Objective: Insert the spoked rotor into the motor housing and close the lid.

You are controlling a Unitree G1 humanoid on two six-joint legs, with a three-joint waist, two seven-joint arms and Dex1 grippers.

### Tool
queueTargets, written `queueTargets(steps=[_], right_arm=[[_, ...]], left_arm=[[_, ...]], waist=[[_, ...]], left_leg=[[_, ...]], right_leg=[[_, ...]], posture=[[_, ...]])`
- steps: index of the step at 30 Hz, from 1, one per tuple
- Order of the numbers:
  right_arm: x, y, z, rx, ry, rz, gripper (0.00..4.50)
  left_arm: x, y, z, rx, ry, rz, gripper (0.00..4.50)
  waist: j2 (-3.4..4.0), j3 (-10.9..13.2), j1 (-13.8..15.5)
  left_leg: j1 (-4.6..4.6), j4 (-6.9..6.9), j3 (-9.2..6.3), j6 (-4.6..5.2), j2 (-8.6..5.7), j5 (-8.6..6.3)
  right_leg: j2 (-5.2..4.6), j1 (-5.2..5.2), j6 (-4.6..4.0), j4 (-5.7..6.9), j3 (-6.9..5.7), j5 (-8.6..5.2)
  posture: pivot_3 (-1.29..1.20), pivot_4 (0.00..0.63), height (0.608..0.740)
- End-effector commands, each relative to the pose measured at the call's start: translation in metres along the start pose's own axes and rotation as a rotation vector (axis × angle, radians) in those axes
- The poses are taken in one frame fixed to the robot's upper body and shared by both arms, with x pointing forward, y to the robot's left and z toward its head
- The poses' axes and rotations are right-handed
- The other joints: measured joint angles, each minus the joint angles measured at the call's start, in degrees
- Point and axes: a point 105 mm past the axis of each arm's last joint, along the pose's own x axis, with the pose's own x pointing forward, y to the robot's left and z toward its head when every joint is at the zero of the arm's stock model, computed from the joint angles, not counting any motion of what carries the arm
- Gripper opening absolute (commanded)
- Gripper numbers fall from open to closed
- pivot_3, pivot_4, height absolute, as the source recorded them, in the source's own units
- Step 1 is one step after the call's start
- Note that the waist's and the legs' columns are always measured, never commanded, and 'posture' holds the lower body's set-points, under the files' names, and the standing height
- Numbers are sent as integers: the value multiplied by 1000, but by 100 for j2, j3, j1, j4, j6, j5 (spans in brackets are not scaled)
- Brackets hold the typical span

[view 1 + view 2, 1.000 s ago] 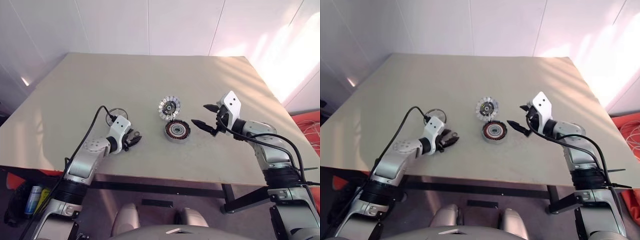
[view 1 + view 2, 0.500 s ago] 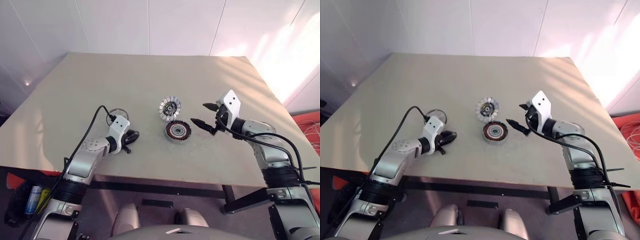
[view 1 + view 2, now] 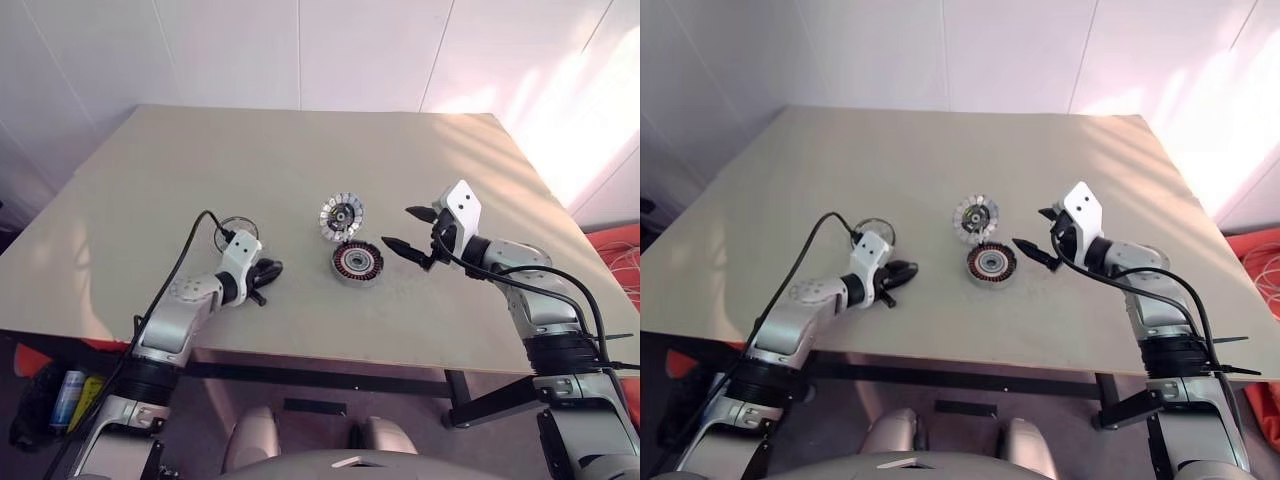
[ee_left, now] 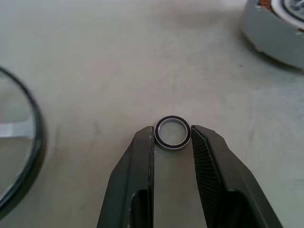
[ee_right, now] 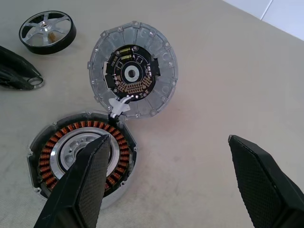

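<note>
left hand [image 4: 173, 135] pinching small ring [image 4: 173, 132], right hand [image 5: 171, 185] spread

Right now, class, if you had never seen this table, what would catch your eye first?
Mid-table lies the motor housing, its coppery windings ringing a pale metal centre, with the segmented disc tilted against its far edge. The open right claw hovers just right of them. Nearer the left edge, the left claw pinches a small metal ring, with the spoked silver rotor lying just beyond it.
</note>
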Motion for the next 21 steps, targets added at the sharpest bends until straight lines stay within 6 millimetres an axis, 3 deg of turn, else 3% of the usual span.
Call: queueTargets(steps=[1,9,21], right_arm=[[-1,-7,15,-38,-45,-17,4500],[-2,-7,13,-37,-40,-24,4500],[-1,-8,13,-37,-42,-30,4500]], left_arm=[[6,-3,21,25,-47,-38,835],[11,-13,50,61,-102,-92,835],[27,-32,72,93,-123,-206,835]], waist=[[-2,1,-10],[-1,1,-17],[-2,2,-10]], left_leg=[[-1,0,0,0,3,0],[-3,-14,1,-2,4,2],[-3,-14,1,0,3,4]], right_leg=[[1,-3,0,1,-3,0],[1,-10,0,-2,-6,0],[0,-8,0,-1,-8,0]], posture=[[0,0,740],[0,0,740],[0,0,740]])
